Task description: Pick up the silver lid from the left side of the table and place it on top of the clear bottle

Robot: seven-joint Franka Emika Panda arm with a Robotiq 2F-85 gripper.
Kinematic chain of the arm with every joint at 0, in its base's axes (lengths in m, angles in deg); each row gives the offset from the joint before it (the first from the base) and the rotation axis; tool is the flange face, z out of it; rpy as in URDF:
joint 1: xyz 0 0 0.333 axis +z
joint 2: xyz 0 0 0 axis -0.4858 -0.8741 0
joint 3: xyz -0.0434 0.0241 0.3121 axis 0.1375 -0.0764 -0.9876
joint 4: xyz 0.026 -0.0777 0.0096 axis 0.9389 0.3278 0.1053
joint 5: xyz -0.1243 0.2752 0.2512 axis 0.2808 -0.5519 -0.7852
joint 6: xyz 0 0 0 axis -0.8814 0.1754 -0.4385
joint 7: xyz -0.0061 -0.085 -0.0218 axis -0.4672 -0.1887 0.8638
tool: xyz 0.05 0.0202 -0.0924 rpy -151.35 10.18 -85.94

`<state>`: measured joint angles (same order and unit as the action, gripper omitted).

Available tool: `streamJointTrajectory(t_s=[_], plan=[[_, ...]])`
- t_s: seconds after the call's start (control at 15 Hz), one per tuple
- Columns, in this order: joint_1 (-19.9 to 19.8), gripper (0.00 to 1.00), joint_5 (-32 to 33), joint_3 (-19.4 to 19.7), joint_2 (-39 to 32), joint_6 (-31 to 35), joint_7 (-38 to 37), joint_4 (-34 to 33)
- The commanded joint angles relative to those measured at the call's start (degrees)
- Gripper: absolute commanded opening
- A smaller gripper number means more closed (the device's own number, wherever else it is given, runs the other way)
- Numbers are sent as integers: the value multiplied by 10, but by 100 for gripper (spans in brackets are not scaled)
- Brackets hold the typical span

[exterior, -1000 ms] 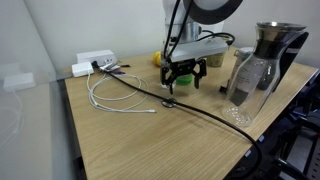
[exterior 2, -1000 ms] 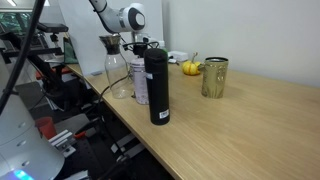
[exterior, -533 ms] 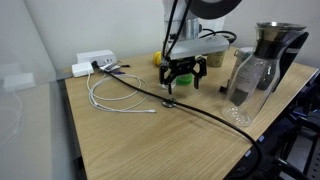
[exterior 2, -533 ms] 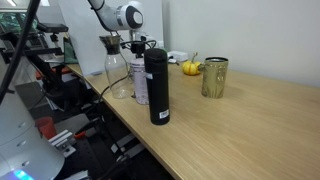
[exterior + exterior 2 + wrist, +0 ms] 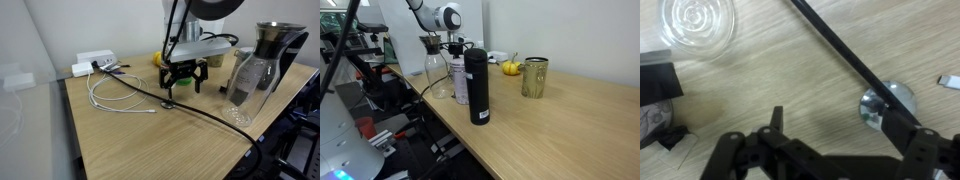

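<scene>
An exterior view stands high off a corner of the surface [image 5: 150,140] and looks diagonally across it to the carafe [image 5: 275,45] at the far edge. An exterior view sits lower beside a long edge and sights along it, with the same carafe [image 5: 428,45] far back. The wrist view looks straight down from close above, the gripper [image 5: 827,120] along its bottom edge.

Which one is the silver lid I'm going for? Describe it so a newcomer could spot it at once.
On the wooden table, follow the black cable that runs diagonally across it to the spot by the open gripper. The silver lid lies flat there with the cable crossing it. It is a tiny round shiny disc, far lower than the upright clear bottle.
</scene>
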<state>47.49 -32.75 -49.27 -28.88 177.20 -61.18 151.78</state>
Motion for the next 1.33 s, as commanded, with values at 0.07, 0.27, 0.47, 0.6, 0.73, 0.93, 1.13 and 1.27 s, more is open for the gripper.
streamJointTrajectory(t_s=[0.07,0.27,0.47,0.6,0.73,0.93,1.13,1.27], plan=[[4,100,22,7,12,0,-6,7],[1,100,24,4,16,2,2,7],[-2,100,14,-5,22,5,21,8],[-3,100,13,-10,26,5,30,8],[-6,100,3,-15,22,4,46,7],[-3,100,7,-16,16,5,61,6],[1,100,15,-14,12,12,70,5],[0,100,12,-15,10,14,77,5]])
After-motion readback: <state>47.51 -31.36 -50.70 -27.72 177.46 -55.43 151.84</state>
